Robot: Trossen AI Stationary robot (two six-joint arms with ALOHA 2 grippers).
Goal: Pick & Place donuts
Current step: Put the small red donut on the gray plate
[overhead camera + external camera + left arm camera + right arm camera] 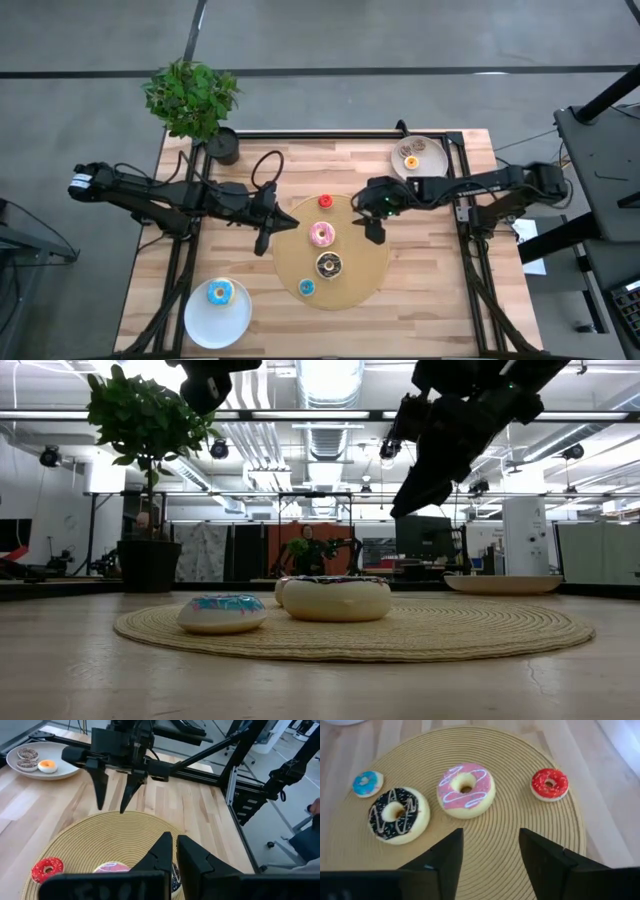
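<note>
A round tan mat point(352, 285) carries several donuts: a pink one point(322, 235) point(466, 790), a chocolate one point(329, 265) point(397, 815), a tiny red one point(325, 201) point(549, 784) and a tiny blue one point(307, 288) point(367, 783). My right gripper point(372, 232) point(490, 842) hovers open above the mat's right part, beside the pink donut. My left gripper point(263, 242) point(173, 845) hangs shut over the mat's left edge and holds nothing. A light blue donut point(220, 293) lies on the near-left plate. Three tiny donuts point(411, 156) sit on the far-right plate.
A white plate point(200, 325) lies at the table's near left corner and another plate point(432, 150) at the far right. A potted plant point(195, 105) stands at the far left corner. A black frame rail point(330, 133) runs along the far edge.
</note>
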